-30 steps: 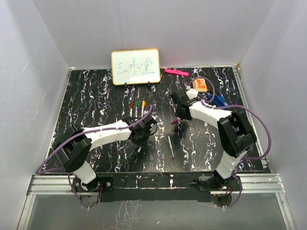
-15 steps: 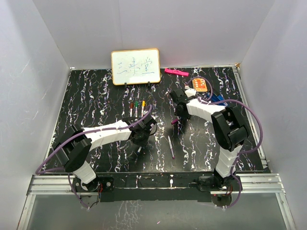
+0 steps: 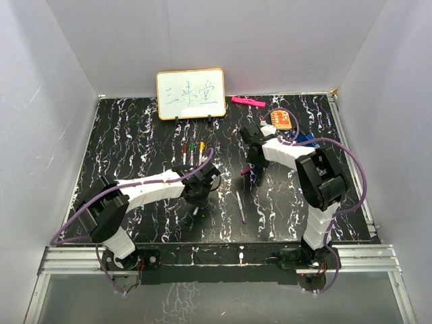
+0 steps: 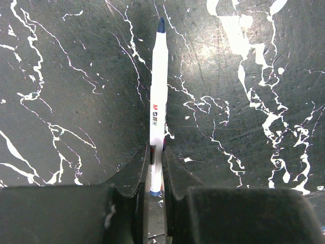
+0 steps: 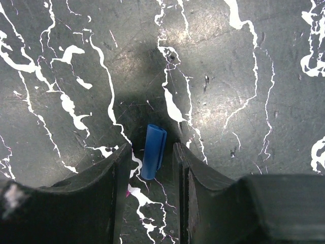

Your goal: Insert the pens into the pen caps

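Observation:
My left gripper [image 4: 156, 168] is shut on the rear end of a white pen with a blue tip [image 4: 158, 101]; the pen points away from the jaws, close over the black marbled table. My right gripper [image 5: 152, 162] is open, with a short blue cap [image 5: 153, 151] lying on the table between its fingers, touching neither. In the top view the left gripper [image 3: 200, 189] is at mid-table and the right gripper [image 3: 255, 166] is to its right. A pen with a purple tip [image 3: 241, 206] lies between the arms. A small purple cap [image 3: 246, 171] lies beside the right gripper.
Three pens with red, green and yellow ends [image 3: 193, 150] lie side by side below a whiteboard [image 3: 191, 94]. A pink marker [image 3: 248, 101], an orange object [image 3: 282, 120] and a blue clip [image 3: 307, 142] lie at the back right. White walls enclose the table.
The right arm's elbow has swung left and its gripper has shifted slightly toward the back. The left arm has barely moved.

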Motion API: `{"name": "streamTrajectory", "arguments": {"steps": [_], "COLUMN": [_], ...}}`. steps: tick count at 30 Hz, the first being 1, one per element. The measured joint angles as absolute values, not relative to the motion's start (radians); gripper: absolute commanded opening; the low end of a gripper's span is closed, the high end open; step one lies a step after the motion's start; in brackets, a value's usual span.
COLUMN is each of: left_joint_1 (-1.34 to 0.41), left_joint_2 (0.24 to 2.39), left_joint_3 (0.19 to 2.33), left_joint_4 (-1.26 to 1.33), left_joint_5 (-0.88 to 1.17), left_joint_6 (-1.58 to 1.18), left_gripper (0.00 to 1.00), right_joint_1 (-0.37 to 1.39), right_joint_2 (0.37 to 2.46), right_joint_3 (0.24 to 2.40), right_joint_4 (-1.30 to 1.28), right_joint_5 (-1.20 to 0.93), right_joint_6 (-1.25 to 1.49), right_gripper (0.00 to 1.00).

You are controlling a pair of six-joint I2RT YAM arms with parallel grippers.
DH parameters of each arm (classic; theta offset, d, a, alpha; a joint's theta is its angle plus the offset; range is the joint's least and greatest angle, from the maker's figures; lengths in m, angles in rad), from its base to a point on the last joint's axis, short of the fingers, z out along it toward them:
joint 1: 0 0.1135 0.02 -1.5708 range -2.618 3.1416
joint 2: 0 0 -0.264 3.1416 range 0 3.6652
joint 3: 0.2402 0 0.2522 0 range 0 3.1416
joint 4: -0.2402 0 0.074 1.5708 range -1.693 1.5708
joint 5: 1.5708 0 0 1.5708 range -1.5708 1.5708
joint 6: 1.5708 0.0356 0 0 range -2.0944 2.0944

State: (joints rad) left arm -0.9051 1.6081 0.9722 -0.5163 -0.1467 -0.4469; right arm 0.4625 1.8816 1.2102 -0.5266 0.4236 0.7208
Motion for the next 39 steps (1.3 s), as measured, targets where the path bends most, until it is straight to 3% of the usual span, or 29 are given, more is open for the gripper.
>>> {"name": "streamTrajectory", "arguments": {"steps": [16, 31, 39], "left_joint_1": [-0.905, -0.905, -0.905], "left_joint_2": [1.609, 1.612, 1.612], "left_joint_3": [0.972, 0.972, 0.972], "left_joint_4": [-0.515, -0.512, -0.509], "left_joint_5": [-0.147, -0.15, -0.15], "left_joint_6": [-0.447, -0.448, -0.447], "left_gripper": [0.0, 0.0, 0.0], "right_joint_1": [0.463, 0.463, 0.463], "right_joint_2": [1.896, 1.908, 1.891], "right_joint_3": [1.213, 1.215, 1.18], "right_joint_4": [-0.492, -0.465, -0.434], "right_joint_5": [0.435, 0.435, 0.434], "right_joint_6": [0.721, 0.731, 0.727], "right_gripper": [0.31, 0.0, 0.0]}}
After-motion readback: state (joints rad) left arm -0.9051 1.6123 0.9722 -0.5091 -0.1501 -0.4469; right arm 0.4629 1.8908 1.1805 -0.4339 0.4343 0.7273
